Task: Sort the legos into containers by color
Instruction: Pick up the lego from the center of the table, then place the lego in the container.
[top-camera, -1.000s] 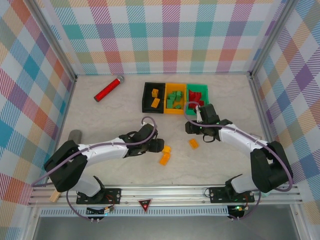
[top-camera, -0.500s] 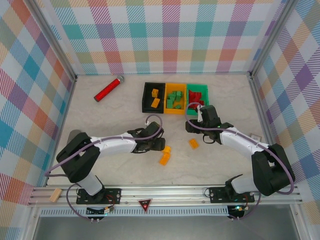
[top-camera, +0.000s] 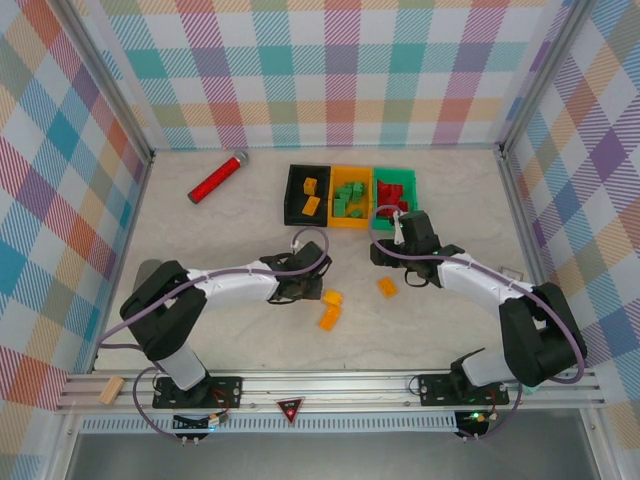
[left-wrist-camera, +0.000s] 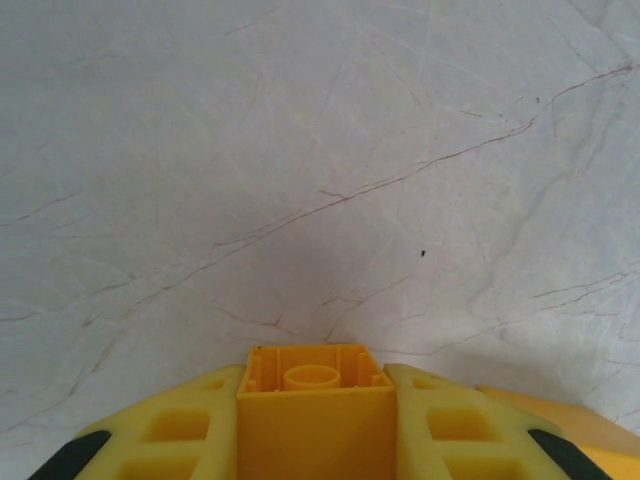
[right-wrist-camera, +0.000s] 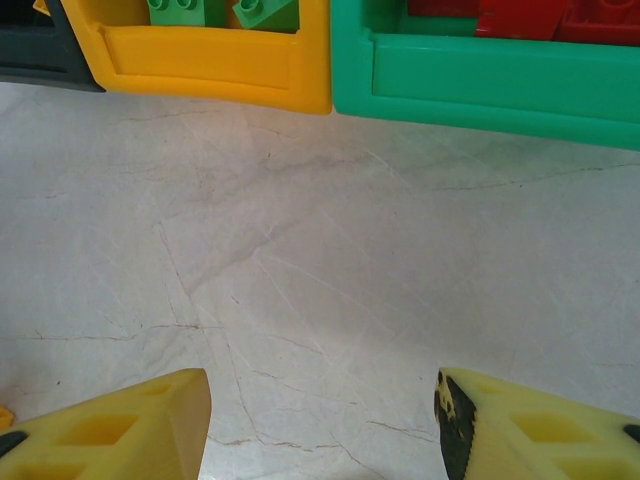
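Pinched a yellow-orange lego (left-wrist-camera: 312, 425) in left gripper (left-wrist-camera: 312, 378) over the table (left-wrist-camera: 300, 150); held right gripper (right-wrist-camera: 322, 385) spread apart near green container (right-wrist-camera: 480, 85).

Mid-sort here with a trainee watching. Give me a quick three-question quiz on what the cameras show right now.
1. True or false: the left end effector has an orange brick between its fingers.
2. What colour are the bricks in the yellow bin? A red, B green, C orange.
3. Fill in: the right end effector is ___.
Key: 1 true; 2 B; 3 open.
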